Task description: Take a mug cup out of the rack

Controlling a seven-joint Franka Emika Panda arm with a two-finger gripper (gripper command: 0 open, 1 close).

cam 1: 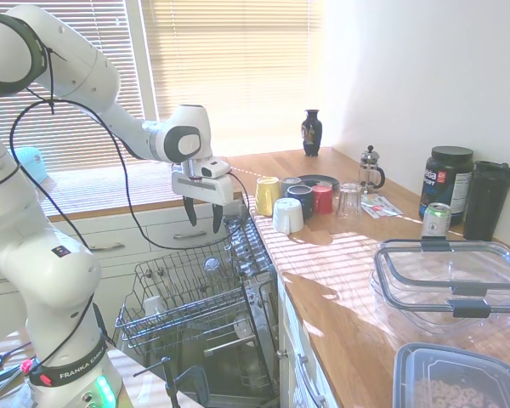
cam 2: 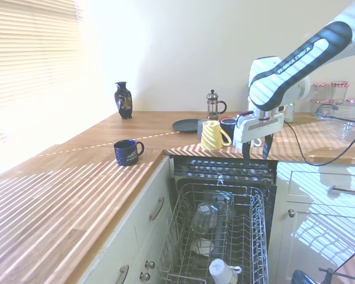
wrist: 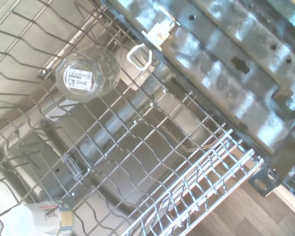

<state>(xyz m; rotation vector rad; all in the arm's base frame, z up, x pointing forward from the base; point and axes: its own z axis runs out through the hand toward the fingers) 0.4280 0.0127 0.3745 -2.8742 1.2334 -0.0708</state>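
The rack (cam 1: 184,299) (cam 2: 253,232) (wrist: 137,147) is the grey wire basket pulled out of the open dishwasher below the counter. A white mug cup (cam 2: 223,271) (cam 1: 153,304) (wrist: 32,219) lies in the end of the rack farthest from the dishwasher. My gripper (cam 1: 204,219) (cam 2: 255,151) hangs open and empty above the rack's inner end, by the counter edge, well apart from the mug cup. A clear glass (wrist: 88,76) (cam 2: 205,215) stands upside down in the rack's middle.
On the counter beside the dishwasher stand a yellow mug (cam 1: 267,195) (cam 2: 213,135), an upturned white cup (cam 1: 287,215), dark and red cups, a glass and a French press (cam 1: 371,168). A navy mug (cam 2: 128,152) sits alone. Plastic containers (cam 1: 450,280) fill the counter's near end.
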